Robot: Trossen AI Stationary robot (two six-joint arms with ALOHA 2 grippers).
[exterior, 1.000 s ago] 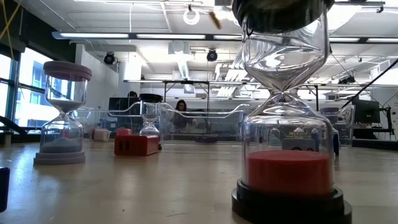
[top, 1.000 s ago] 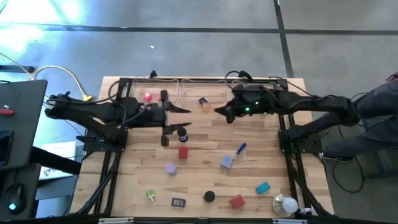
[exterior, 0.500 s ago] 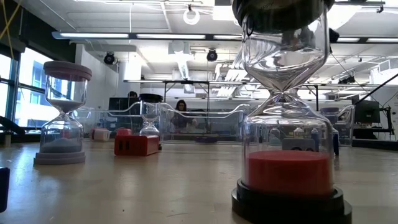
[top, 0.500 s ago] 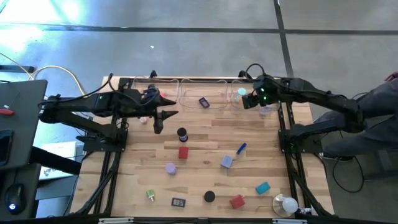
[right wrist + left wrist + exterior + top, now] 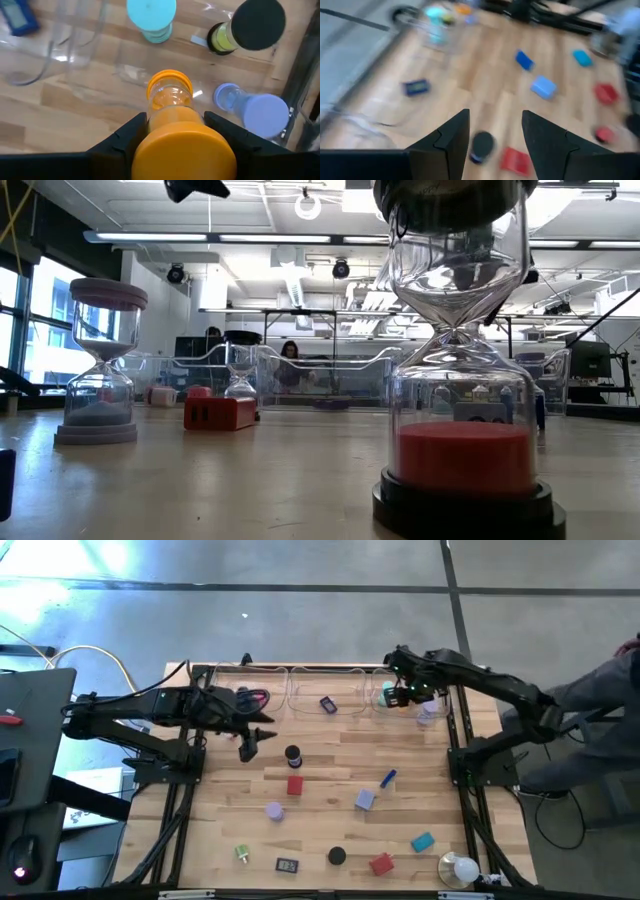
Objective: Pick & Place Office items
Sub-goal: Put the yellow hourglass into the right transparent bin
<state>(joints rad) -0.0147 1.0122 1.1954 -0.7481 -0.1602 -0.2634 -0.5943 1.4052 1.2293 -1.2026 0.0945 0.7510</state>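
The left gripper (image 5: 250,745) is held spread and empty at about 10 o'clock on the table (image 5: 330,765), just beside the black-capped timer (image 5: 292,754). The left wrist view is smeared by motion, so that timer could be knocked over if the descent is misjudged. At 1 o'clock, the right gripper (image 5: 175,122) is pinching an orange timer (image 5: 172,120) above a clear tray (image 5: 75,45). If released off-centre, it could topple onto the teal timer (image 5: 151,15) or lilac timer (image 5: 252,112).
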